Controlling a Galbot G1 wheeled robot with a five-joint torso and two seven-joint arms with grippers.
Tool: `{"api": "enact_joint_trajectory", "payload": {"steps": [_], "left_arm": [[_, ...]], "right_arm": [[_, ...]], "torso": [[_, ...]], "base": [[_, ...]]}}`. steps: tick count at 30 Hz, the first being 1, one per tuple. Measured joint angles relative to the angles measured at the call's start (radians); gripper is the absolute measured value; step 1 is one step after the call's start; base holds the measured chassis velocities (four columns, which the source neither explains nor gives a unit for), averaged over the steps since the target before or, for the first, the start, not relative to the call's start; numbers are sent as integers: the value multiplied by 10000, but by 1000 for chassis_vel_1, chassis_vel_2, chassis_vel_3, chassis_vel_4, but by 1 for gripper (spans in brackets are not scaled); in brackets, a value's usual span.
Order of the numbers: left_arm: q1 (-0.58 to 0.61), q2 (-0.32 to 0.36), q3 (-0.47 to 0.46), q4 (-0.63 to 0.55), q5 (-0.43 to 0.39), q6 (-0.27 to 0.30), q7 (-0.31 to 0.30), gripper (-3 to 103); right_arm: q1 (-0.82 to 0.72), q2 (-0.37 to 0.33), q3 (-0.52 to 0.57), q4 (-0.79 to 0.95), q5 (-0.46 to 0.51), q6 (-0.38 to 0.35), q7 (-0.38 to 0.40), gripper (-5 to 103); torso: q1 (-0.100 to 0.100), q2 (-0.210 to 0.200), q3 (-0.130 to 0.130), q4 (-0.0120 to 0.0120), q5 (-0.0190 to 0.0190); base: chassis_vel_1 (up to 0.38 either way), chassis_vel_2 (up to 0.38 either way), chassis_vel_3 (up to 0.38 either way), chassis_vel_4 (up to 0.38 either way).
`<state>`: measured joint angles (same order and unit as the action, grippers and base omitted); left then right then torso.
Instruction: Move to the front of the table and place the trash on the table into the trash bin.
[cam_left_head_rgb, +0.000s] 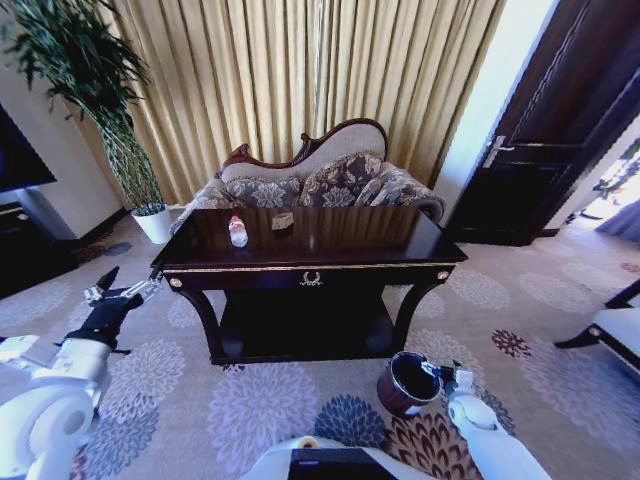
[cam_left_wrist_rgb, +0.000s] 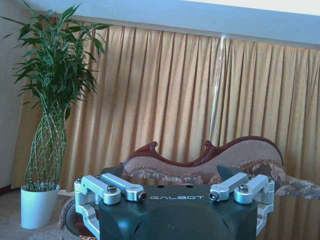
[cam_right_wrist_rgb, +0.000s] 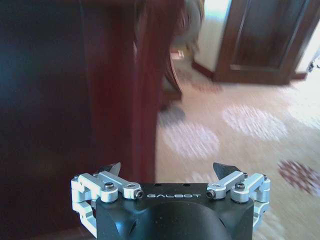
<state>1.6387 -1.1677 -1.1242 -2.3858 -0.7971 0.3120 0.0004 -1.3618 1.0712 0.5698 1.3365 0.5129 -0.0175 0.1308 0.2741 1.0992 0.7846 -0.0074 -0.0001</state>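
The dark glossy table (cam_left_head_rgb: 400, 262) stands straight ahead, its gold emblem facing me. On its top, left of centre, stands a clear bottle (cam_left_head_rgb: 238, 231) with a red cap, and a small brownish carton (cam_left_head_rgb: 283, 221) lies just right of it. The round dark brown trash bin (cam_left_head_rgb: 408, 383) sits on the carpet below the table's front right corner. My left gripper (cam_left_head_rgb: 125, 285) hangs open and empty off the table's left end. My right gripper (cam_left_head_rgb: 448, 378) (cam_right_wrist_rgb: 167, 170) is low beside the bin's right rim, open and empty, facing dark red wood (cam_right_wrist_rgb: 145, 90).
A patterned sofa (cam_left_head_rgb: 330, 180) backs the table against gold curtains. A tall plant in a white pot (cam_left_head_rgb: 153, 224) (cam_left_wrist_rgb: 38, 205) stands back left, near a black TV stand (cam_left_head_rgb: 25, 240). A dark door (cam_left_head_rgb: 545, 150) is at right, and a chair (cam_left_head_rgb: 615, 330) at the right edge. Flowered carpet lies all around.
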Motion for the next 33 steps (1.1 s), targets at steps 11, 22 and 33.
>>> {"api": "enact_joint_trajectory", "payload": {"steps": [11, 22, 33], "left_arm": [[-16, -12, -12, 38, 0, -18, 6, 100], [-91, -29, 179, 117, 13, 52, 0, 100], [-229, 190, 184, 143, 18, 200, -57, 100]], "right_arm": [[-1714, -52, 1313, 6300, 588, -1425, 278, 100], [-1939, -125, 1507, 9095, 827, -2093, 869, 100], [-1861, -184, 1602, 9915, 1037, -2414, 847, 100]], "torso": [[0, 1, 0, 0, -5], [0, 1, 0, 1, -2], [0, 0, -1, 0, -2]], "base": [[0, 0, 0, 0], [0, 0, 0, 0], [0, 0, 0, 0]]}}
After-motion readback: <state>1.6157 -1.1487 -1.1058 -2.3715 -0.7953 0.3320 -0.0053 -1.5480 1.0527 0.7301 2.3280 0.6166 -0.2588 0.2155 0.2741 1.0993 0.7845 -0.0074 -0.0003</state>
